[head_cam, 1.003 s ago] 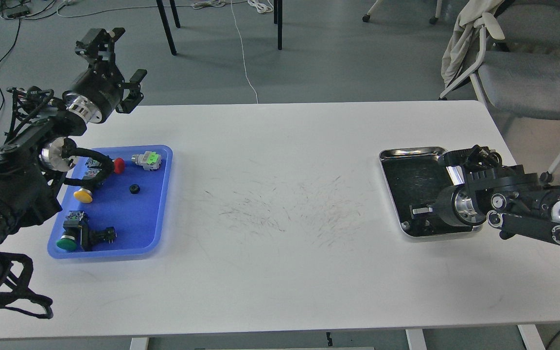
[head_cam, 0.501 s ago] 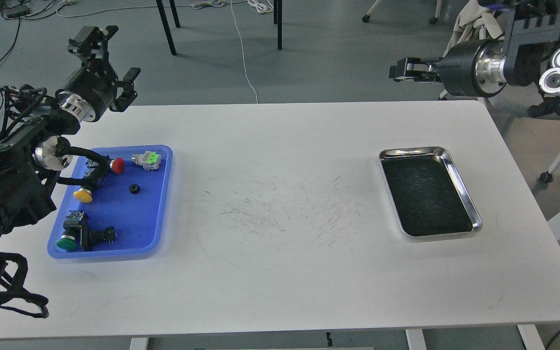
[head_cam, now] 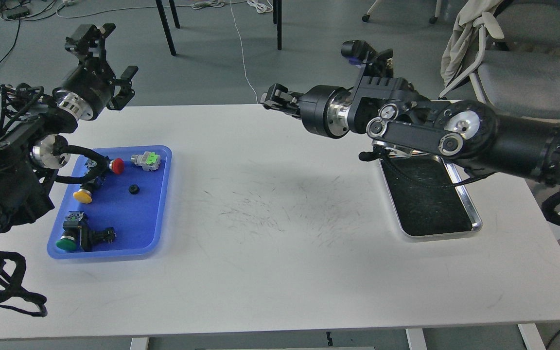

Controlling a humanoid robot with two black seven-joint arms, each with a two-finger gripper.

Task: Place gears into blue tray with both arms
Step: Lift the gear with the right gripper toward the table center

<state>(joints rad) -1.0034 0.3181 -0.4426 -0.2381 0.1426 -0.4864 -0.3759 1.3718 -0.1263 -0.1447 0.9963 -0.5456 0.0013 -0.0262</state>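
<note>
The blue tray point(head_cam: 129, 223) lies at the table's left end. One gear point(head_cam: 134, 189), a tiny black wheel, rests on its floor near the right rim. My left gripper point(head_cam: 109, 54) is raised behind the tray's far left corner, open, with nothing between its fingers. My right arm reaches across from the right, high over the table's far middle. Its gripper point(head_cam: 269, 98) points left, well short of the blue tray. The dark fingers look close together, and I cannot make out whether anything is between them.
The blue tray also holds push-button switches: red point(head_cam: 118, 166), green-and-grey point(head_cam: 147, 160), yellow point(head_cam: 82, 196) and green point(head_cam: 68, 242). A steel tray point(head_cam: 470, 210) with a black liner lies right of centre, partly under my right arm. A chair point(head_cam: 528, 73) stands beyond the far right corner.
My right arm rose out of the steel tray, swung up to the far right, then swept left over the table's far middle. My left gripper drifted slightly up and left.
</note>
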